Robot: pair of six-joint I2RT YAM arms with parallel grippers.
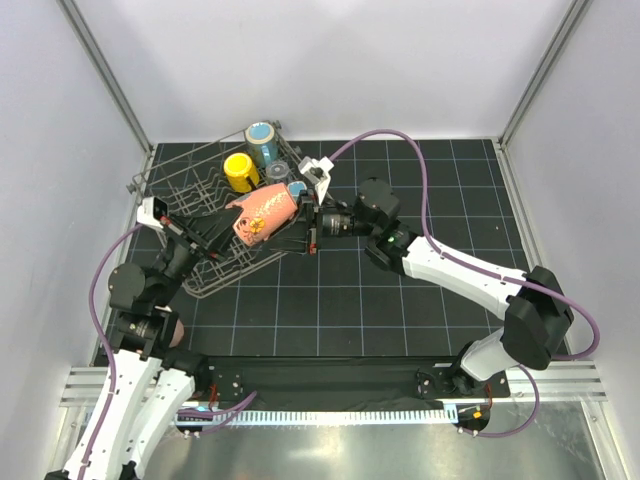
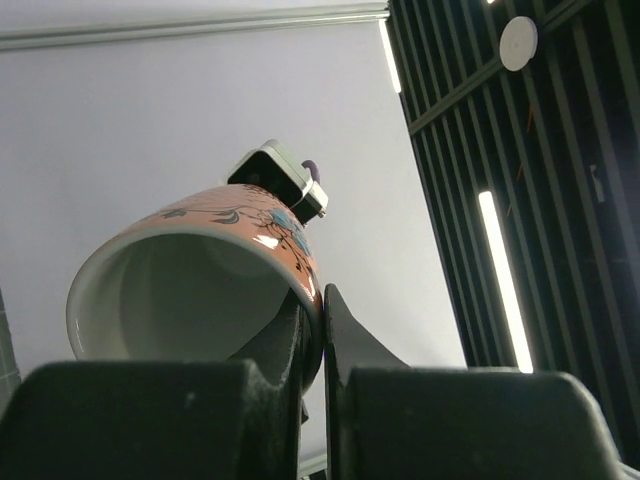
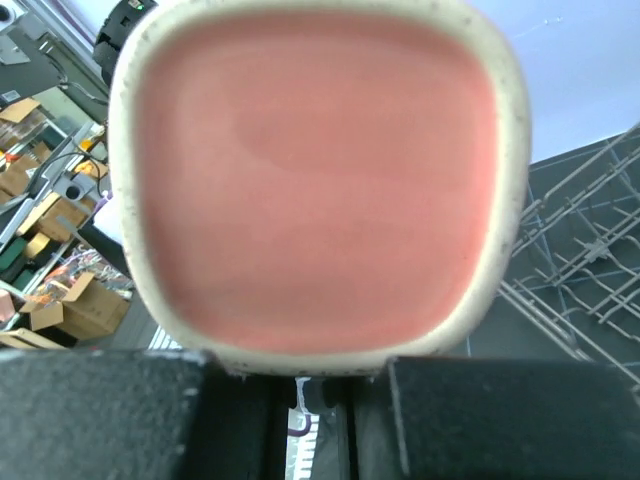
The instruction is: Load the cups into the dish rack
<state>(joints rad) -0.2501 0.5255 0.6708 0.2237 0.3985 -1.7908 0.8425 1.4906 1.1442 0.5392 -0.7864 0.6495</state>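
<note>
Left wrist: left pincer [image 2: 321, 312] pinches salmon-pink cup [image 2: 205, 250] at rim.

- The bench [image 1: 400, 320] is covered by a black mat with a pale grid.
- The dish rack [image 1: 215, 272] is set on its far left part.
- A pink cup [image 1: 172, 329], partly hidden, lies at the near left.
</note>
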